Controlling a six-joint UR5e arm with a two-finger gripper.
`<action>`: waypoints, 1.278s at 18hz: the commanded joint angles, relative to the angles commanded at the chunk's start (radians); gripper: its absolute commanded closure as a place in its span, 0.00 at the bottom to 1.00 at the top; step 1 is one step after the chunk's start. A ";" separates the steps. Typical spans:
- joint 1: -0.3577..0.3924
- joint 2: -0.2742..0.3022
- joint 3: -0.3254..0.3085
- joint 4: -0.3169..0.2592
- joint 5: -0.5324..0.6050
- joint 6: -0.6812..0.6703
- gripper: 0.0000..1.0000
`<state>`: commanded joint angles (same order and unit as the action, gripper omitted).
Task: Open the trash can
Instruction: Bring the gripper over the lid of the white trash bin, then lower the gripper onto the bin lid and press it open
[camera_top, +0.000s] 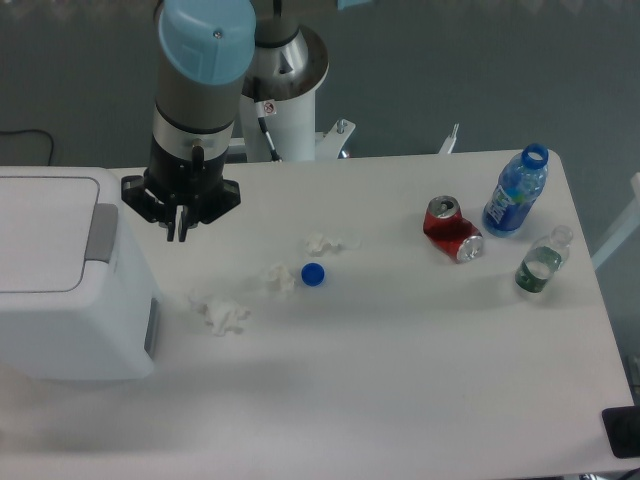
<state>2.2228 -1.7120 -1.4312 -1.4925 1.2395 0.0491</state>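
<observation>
Bin sits at the table's nine o'clock edge, big and white, its left side cut off by the frame, flat lid down and the grey strip running along the lid's right edge. Gripper hangs just off the bin's two o'clock corner, pointing down at a slight tilt, its two fingers drawn close with only a sliver between them and nothing held. A narrow lane of bare table separates the fingertips from the strip, and the tips are well above the surface. The arm rises from the twelve o'clock edge, its blue-capped joint above the gripper. At five o'clock from the gripper lies a paper wad, near the bin's right wall but apart from it. Further toward three o'clock come a second wad touching or just beside a blue cap, and a third wad a little past them. Well apart, toward the three o'clock edge, a red can lies on its side, a blue bottle stands capped at the far corner, and a clear bottle stands close to the right edge. The whole six o'clock half of the table is wide bare surface, and the strip itself is uncovered from above.
</observation>
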 joint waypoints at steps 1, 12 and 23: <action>-0.003 0.002 0.000 0.000 -0.008 -0.003 0.85; -0.028 0.011 0.024 0.008 -0.060 -0.055 0.86; -0.029 -0.011 0.035 0.015 -0.078 -0.071 0.86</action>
<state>2.1936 -1.7226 -1.3959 -1.4773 1.1613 -0.0215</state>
